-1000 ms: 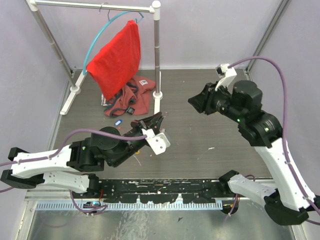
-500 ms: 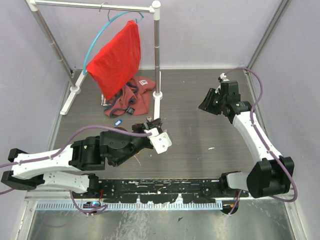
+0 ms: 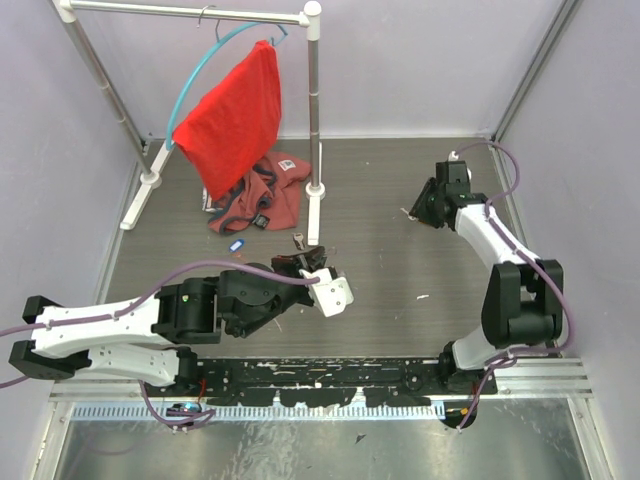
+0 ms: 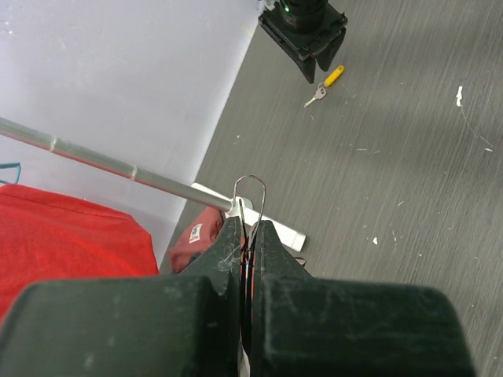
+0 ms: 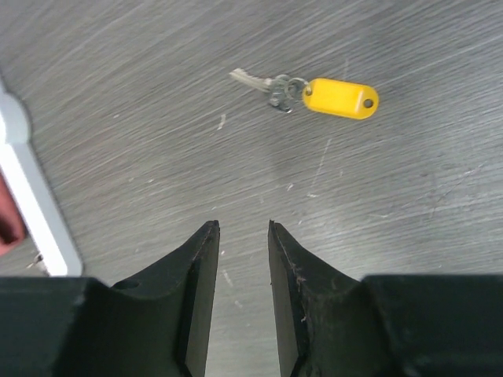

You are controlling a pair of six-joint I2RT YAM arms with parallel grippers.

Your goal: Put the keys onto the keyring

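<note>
Fingers (image 5: 200, 259) of your right gripper (image 5: 241, 228) stand a narrow gap apart, empty, over the table (image 5: 118, 118). Your key with the yellow tag (image 5: 306, 92) lies ahead of them and a little to the right, its long axis crosswise to the gap. Farther off, your left gripper (image 4: 247, 229) pinches the keyring (image 4: 250, 177) upright. The right arm is much nearer the key.

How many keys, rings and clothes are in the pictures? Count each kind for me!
Keys: 2 I can make out, the yellow-tag key and the blue-tag key; other specks are too small to tell.
Rings: 2, the keyring, pinched in the left gripper, and the small ring on the yellow-tag key.
Clothes: 2, the red cloth hanging and the pinkish cloth heaped below it.
Total: 6.
</note>
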